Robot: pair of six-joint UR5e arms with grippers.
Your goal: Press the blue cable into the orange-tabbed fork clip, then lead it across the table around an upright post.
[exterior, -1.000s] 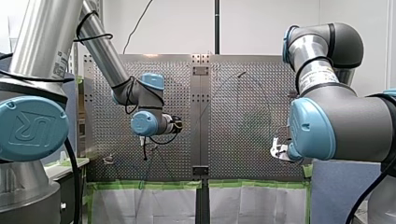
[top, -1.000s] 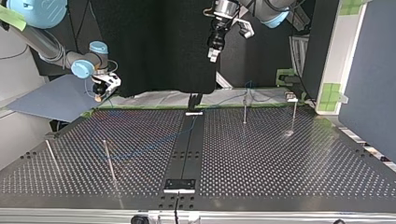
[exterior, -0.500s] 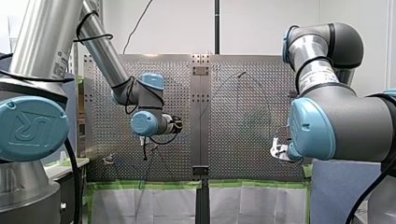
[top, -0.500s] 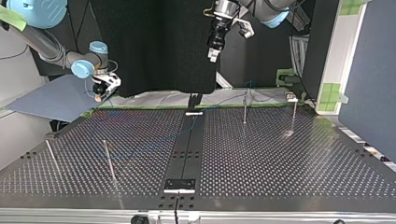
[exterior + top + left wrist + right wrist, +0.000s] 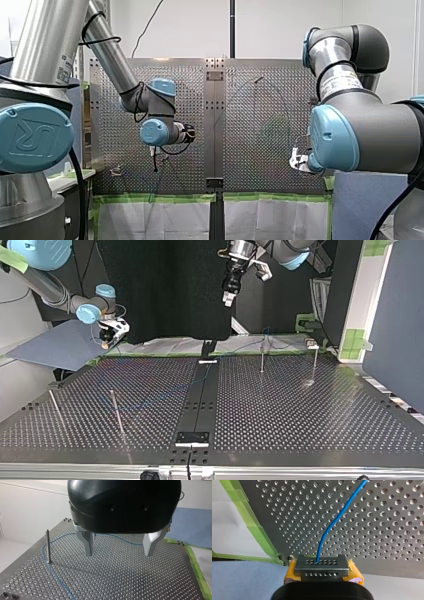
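Note:
The thin blue cable lies on the perforated table and bends around an upright post ahead of my left gripper. That gripper hangs well above the table, its metal fingers wide open and empty. In the right wrist view my right gripper, with yellow pads, is shut on the cable at the table's edge. The top view has my right gripper at far left and my left gripper high in the middle. A small clip stands at the far right corner; its tab colour does not show.
Several thin posts stand on the table in the top view: two at near left, two at far right. A dark centre strip splits the table. Green tape lines the edge by a blue board.

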